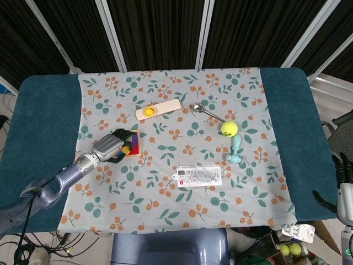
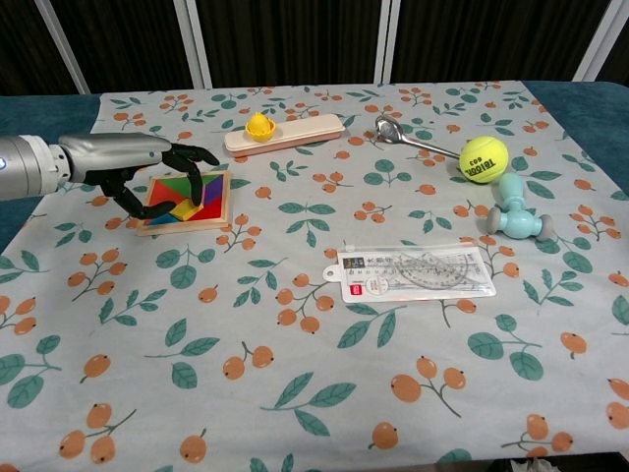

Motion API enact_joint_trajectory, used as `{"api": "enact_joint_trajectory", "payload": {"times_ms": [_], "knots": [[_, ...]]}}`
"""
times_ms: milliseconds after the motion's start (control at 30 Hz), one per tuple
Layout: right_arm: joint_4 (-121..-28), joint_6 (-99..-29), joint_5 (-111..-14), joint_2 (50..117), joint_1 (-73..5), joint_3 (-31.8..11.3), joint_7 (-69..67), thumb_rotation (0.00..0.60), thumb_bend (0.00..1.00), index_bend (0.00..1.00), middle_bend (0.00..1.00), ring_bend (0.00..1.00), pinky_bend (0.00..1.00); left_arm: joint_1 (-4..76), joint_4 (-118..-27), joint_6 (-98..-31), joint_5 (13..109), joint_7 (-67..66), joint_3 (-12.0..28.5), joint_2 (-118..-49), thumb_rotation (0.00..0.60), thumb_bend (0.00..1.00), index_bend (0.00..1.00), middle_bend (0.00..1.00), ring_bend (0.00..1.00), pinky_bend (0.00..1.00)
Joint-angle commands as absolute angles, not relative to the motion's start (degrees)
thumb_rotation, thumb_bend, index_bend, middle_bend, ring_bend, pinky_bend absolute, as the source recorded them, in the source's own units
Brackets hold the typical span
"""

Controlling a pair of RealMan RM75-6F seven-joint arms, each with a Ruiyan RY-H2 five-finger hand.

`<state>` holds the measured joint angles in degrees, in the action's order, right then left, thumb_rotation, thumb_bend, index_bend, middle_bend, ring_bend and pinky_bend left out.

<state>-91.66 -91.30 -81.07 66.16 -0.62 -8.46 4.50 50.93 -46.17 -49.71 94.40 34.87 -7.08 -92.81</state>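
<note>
I am curling my left robot hand (image 2: pixel 147 167) over the puzzle (image 2: pixel 192 202), fingertips (image 2: pixel 197 185) pressing on its coloured pieces and thumb at its near-left edge, gripping its yellow piece. The puzzle is lying on the worktop (image 2: pixel 324 393), left of centre, near the duck tray (image 2: pixel 285 133). My right robot hand (image 1: pixel 345 185) is hanging off the worktop's right edge, holding nothing, fingers apart.

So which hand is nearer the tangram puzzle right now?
Left. The left hand is over the tangram puzzle, fingertips down on it. The right hand is off the table's far right edge, well away from it.
</note>
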Motion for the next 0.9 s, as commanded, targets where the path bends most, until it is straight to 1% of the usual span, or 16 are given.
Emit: {"api": "enact_joint_trajectory", "payload": {"times_ms": [33, 900], "knots": [[-91.66, -91.33, -81.04, 66.20, -0.61, -8.49, 4.50, 0.600, 0.10, 0.00, 0.00, 0.08, 0.23, 50.88, -46.10, -49.62, 94.45, 34.88, -7.19, -92.82, 0.600, 0.53, 0.41, 0.04, 0.00, 0.00], [-91.63, -91.61, -80.99, 66.34, -0.56, -8.67, 4.64, 0.600, 0.10, 0.00, 0.00, 0.08, 0.23, 50.56, -43.34, -48.82, 94.70, 35.05, -7.75, -94.21, 0.600, 0.53, 0.41, 0.04, 0.00, 0.00]]}}
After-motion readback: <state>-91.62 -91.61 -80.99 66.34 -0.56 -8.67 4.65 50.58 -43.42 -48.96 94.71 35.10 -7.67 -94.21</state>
